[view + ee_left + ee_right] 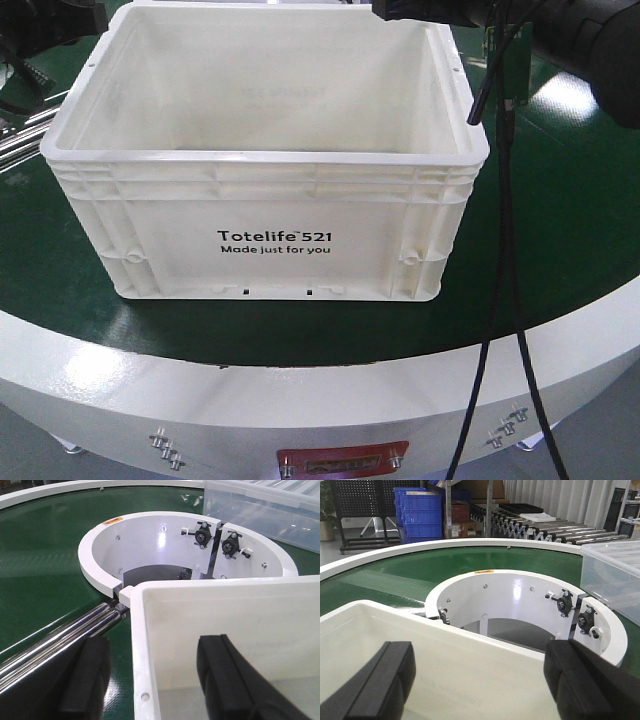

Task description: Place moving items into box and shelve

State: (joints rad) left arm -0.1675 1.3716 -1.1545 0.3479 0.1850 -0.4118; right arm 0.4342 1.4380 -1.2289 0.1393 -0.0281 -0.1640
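A white open box [270, 240] marked "Totelife 521" stands on the green conveyor belt [580, 230]. Its inside looks empty, and no loose items show in any view. My left gripper [152, 652] is open and is above the box's side wall rim [140, 645], with neither finger [85, 680] inside the box. My right gripper [480, 667] is open wide over the box's inside, facing its far wall [450, 670]. In the front view only the arm bodies show, at the top corners.
A white inner ring [100, 545] with black bearing brackets sits behind the box. A clear plastic tote [615, 575] stands on the belt at the right. Steel rollers [55, 640] lie left of the box. Black cables [505, 300] hang over the belt's front edge. Blue crates [420, 510] stand far behind.
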